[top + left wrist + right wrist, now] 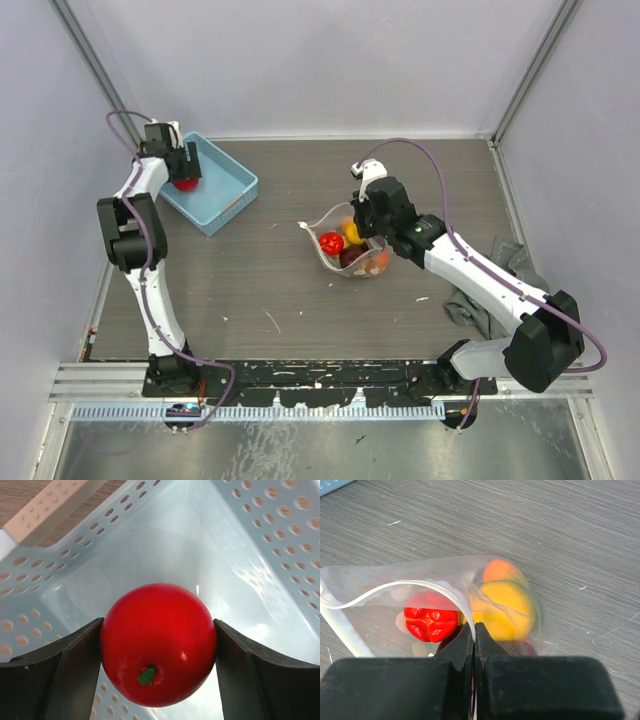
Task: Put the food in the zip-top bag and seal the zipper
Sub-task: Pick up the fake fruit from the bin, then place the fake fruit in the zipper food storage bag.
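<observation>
You have two arms at work and six toy fruits I can count. One, a smooth glossy red fruit (159,642) with a green speck at its stem, sits clamped between the dark fingers of your left end effector (159,650), inside the one light-blue perforated plastic basket (232,190) at 10 o'clock on the table (290,300). Five more show through the single zip-top bag (375,577), just toward 3 o'clock from centre: a lumpy red one (431,617), a yellow one (502,607), two orange ones (500,570) and what looks like a dark red one (352,257), though crinkled film blurs it. Your right end effector (475,630) is pinched tight on the clear film at the bag's gaping mouth, its zipper (342,625) unjoined. The table is dark grey wood-grain with white scuffs; pale walls enclose it. One crumpled grey cloth (500,275) lies at 4 o'clock
</observation>
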Controlling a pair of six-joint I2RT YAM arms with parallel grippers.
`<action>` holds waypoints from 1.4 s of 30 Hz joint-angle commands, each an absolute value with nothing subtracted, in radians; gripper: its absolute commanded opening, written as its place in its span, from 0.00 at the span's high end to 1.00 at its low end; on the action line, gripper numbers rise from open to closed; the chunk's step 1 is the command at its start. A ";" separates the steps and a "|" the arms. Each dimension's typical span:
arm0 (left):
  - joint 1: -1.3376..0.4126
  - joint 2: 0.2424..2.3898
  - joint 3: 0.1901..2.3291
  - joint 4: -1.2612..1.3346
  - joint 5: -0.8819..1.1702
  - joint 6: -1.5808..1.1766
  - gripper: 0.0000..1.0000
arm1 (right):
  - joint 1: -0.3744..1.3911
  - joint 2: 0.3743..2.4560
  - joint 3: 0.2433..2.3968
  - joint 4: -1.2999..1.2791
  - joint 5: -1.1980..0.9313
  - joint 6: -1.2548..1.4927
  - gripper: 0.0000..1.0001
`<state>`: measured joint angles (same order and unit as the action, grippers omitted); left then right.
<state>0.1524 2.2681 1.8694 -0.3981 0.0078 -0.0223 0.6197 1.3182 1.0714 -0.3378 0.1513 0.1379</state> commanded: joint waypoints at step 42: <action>-0.393 0.993 1.051 -0.244 0.193 -0.511 0.57 | 0.620 1.227 1.101 -0.304 -0.004 0.218 1.00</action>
